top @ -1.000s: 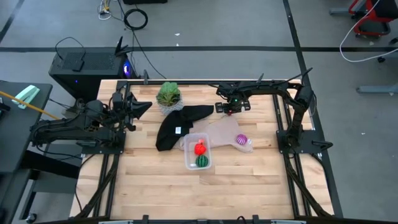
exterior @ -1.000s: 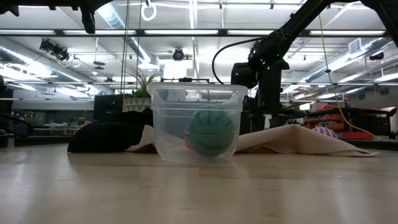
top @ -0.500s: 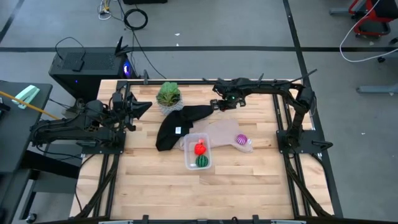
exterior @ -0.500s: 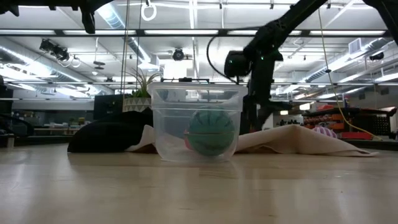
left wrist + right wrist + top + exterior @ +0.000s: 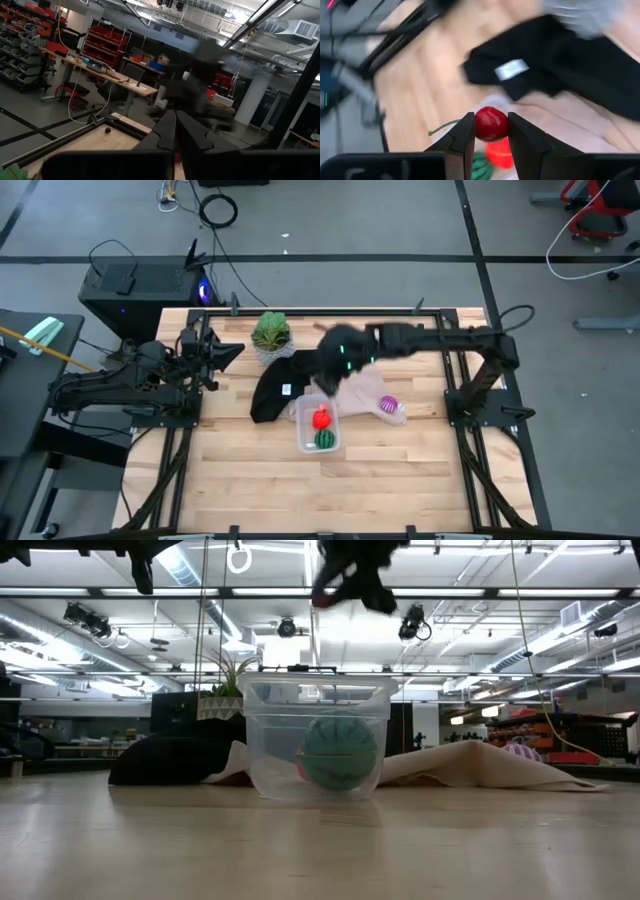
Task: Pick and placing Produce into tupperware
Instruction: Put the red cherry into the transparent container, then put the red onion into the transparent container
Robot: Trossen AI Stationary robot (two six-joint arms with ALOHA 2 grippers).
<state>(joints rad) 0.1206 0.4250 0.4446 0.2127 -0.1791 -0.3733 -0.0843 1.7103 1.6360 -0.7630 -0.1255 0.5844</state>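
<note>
L gripper [image 5: 232, 351] parked shut at table's left edge, tupperware [image 5: 319, 423] mid-table w/ red & green produce inside, R gripper [image 5: 490, 131] clamped on a cherry [image 5: 491, 123] above it: carry step, next lower & release.

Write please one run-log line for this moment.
right gripper: shut on cherry, above tupperware | tupperware holds red fruit, green melon | purple fruit on beige cloth | left gripper: shut, parked at table's left

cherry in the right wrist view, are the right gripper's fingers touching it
Touching. The right wrist view shows the dark red cherry pinched in the right gripper, a finger pressed against each side with no gap.
</note>
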